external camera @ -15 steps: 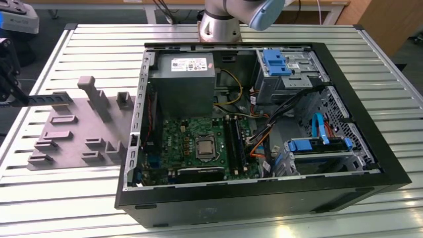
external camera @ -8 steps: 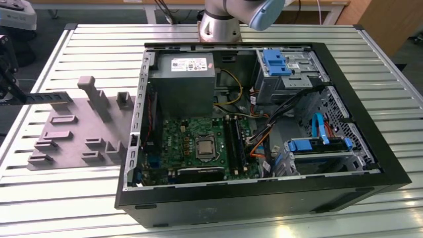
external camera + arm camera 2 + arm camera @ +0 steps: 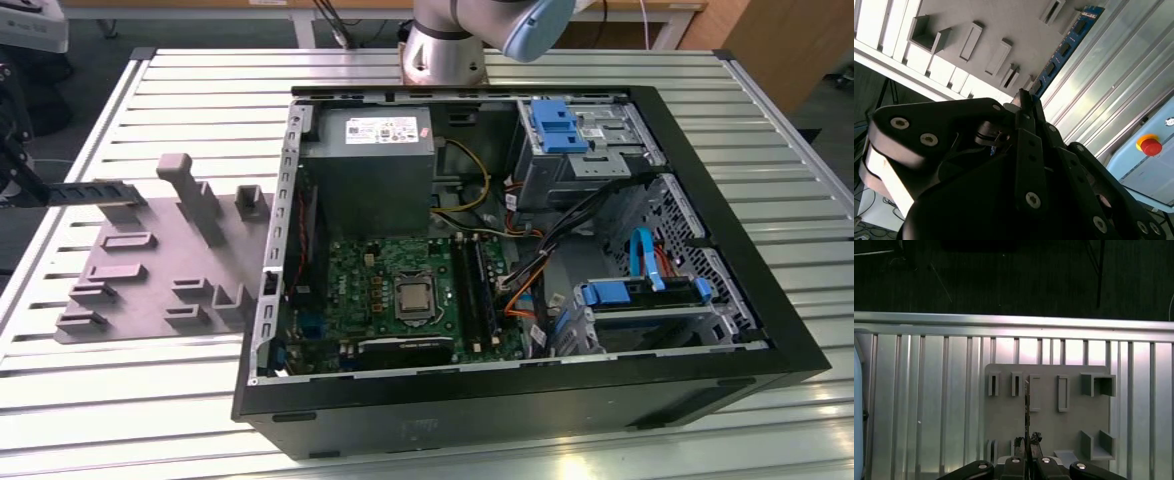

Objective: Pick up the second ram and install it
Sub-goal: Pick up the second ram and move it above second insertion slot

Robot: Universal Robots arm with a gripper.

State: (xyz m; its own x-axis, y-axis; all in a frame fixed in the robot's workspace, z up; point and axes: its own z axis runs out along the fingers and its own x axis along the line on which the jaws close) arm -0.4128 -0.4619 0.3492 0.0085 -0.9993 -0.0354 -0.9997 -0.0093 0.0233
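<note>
The memory stick is pictured clamped by one end in the gripper, its length projecting straight ahead over the grey tray.

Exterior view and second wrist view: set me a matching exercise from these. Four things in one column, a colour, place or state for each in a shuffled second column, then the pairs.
Things
1. second ram
2. stop button
3. fixture plate
4. computer case

Descriptions
a. red, on a yellow collar
b. black, lying with its side open
c. blue, clamped in the gripper
d. grey with raised pockets, to the exterior view's left of the case

Pairs: 1-c, 2-a, 3-d, 4-b
</note>
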